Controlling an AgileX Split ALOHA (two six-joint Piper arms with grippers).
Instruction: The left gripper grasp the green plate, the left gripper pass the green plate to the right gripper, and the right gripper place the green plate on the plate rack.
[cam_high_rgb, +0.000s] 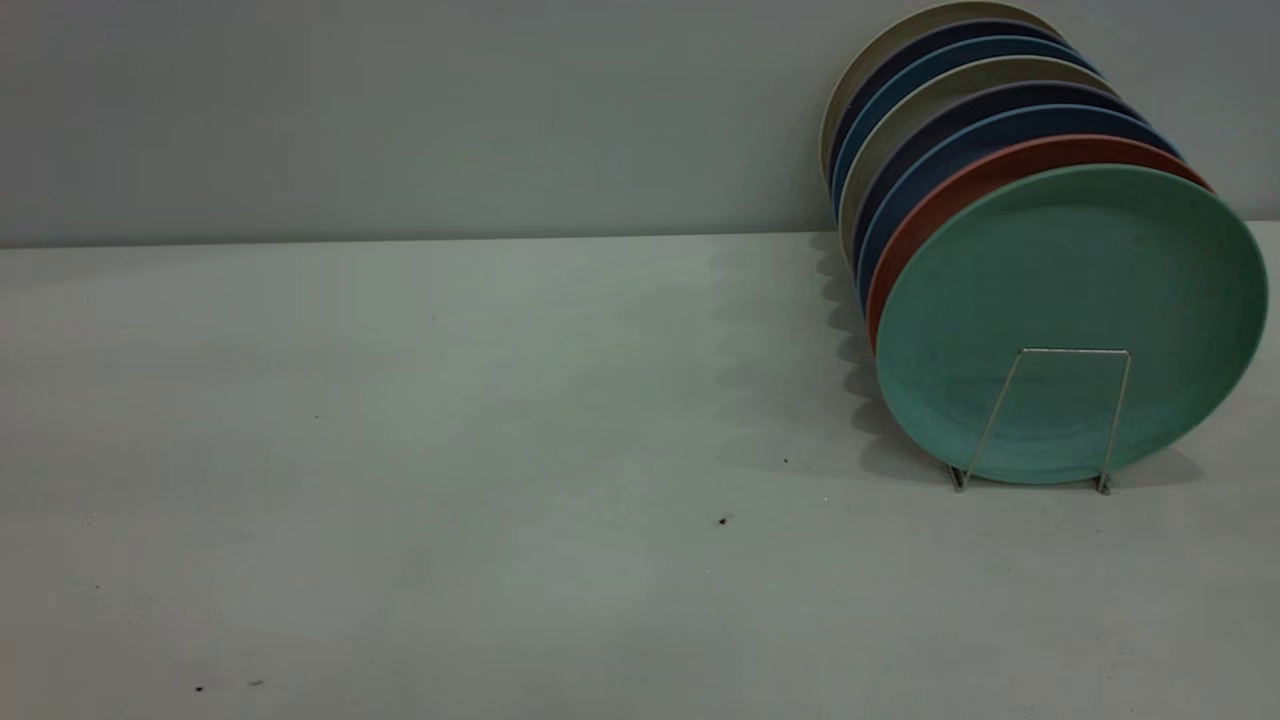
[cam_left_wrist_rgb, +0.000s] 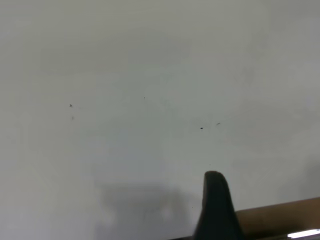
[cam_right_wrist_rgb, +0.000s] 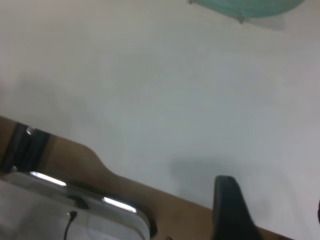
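The green plate (cam_high_rgb: 1075, 320) stands on edge at the right of the exterior frame, seated in the plate rack (cam_high_rgb: 1040, 420) as the frontmost of a leaning row; directly behind it sits a salmon-pink plate (cam_high_rgb: 960, 195), then blue plates (cam_high_rgb: 935, 160) and pale ones further back. The rack's front wire loop crosses the lower face of the green plate, and its feet rest on the table (cam_high_rgb: 400, 450). Neither arm appears in the exterior frame. The left gripper (cam_left_wrist_rgb: 216, 210) shows only one dark finger at the lower edge of its wrist picture, over bare table near the table's brown edge; whether it is open or closed cannot be told. The right gripper (cam_right_wrist_rgb: 232, 210) likewise shows one dark finger at the lower right of its picture, state not determinable, with the green plate's lower rim (cam_right_wrist_rgb: 250, 7) visible far off at the top. Judgement: the placing step appears complete, with both arms drawn well clear. Nothing further seems called for beyond confirming that the plate sits stable in its slot; no contact with either gripper is evident.
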